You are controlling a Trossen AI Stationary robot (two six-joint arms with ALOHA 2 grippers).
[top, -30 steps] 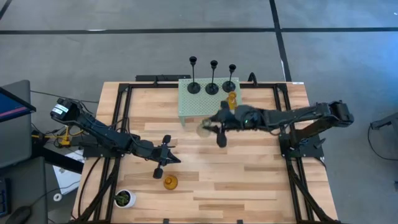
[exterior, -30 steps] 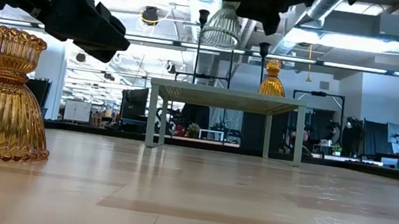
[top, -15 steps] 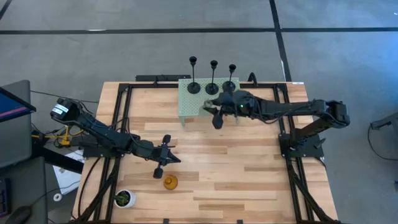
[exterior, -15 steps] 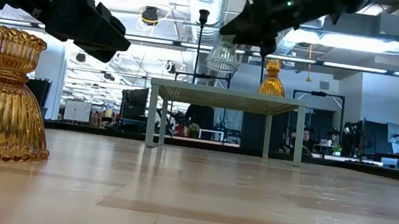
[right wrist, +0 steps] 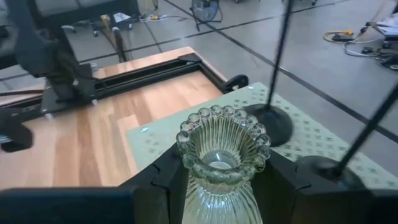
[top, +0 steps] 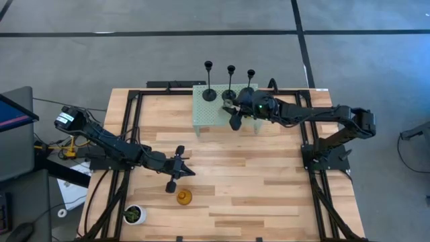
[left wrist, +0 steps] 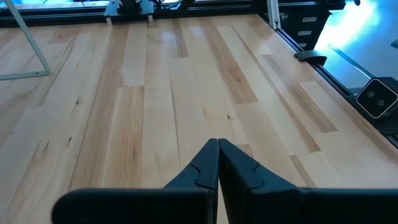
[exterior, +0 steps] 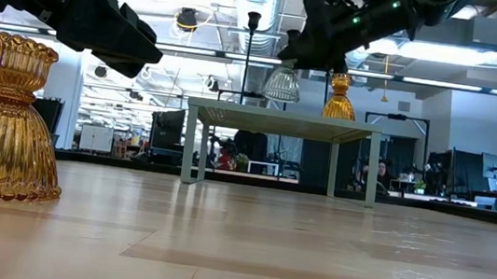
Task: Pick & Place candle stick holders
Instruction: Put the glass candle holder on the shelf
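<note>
Over the pale green stand point(top: 207, 115), my right gripper point(top: 230, 111) is shut on the pale grey ribbed holder point(right wrist: 222, 149), which the low view shows just above the stand top point(exterior: 284, 115). Three black holders point(top: 209, 94) point(top: 229, 96) point(top: 248, 94) stand on their round bases along the stand's far side. An amber holder point(exterior: 338, 98) also stands on it. A second amber holder point(top: 183, 197) stands on the table near the front. My left gripper point(top: 170, 187) hovers shut beside it, touching nothing. My right gripper pinches the pale holder's narrow neck point(right wrist: 219, 186), below the beaded rim, between its two fingers point(right wrist: 163, 177). The fingers come nearly level from the table's right. The holder stays upright, cup up, its base point(exterior: 281, 96) lifted clear of the stand.
A small white pot with a green plant point(top: 134, 214) sits at the table's near left corner. Black rails point(top: 127, 134) run along the table's sides. Bare wood point(top: 255, 181) lies between the stand and the near edge.
My right gripper has swung toward the table's far edge with the pale holder, from above the bare wood in front of the stand to above the stand itself. The holder has stayed upright and hangs a little lower.
</note>
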